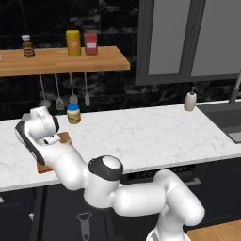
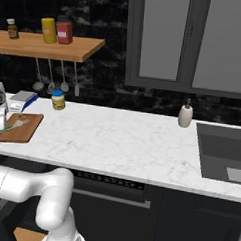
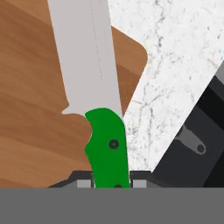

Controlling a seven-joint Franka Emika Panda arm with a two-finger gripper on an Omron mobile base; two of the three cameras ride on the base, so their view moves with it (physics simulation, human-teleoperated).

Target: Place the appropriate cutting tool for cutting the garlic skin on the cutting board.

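arm pose: folded low in front of the worktop [image 1: 155, 136], elbow below the edge, forearm rising up and left; wrist sits over the left end of the worktop, above the cutting board [image 2: 23, 128].
pincer: pincer [image 3: 112, 183] clamped on the green handle of the knife [image 3: 94, 94]; both fingers [image 3: 84, 183] press the handle's sides in the hand view.
knife: blade runs away from the hand across the board surface, pale and pointed end out of frame; in the right base view a thin green sliver [image 2: 6, 130] shows at the board's near left edge. Touching the wood or just above it: cannot tell.
board: reddish-brown, near the worktop's front left edge; in the left base view mostly hidden by the wrist, one corner shows [image 1: 44, 167].
garlic: none to be seen on the board [image 2: 23, 117].
labels: no readable writing. Shelf [image 1: 61, 60] carries a brown bottle [image 1: 28, 46], a yellow can [image 1: 73, 43] and a red box [image 1: 90, 43]; print too small to read.
around: blue-lidded jar [image 1: 73, 113] on the worktop behind the board; blue-white box [image 2: 22, 100] beside it; utensils [image 1: 73, 89] hang under the shelf; soap dispenser [image 1: 190, 100] near the sink [image 2: 223, 155]; grey peeler [image 1: 84, 226] below the worktop's front edge.
obstruction: the wrist blocks the board and knife in the left base view.
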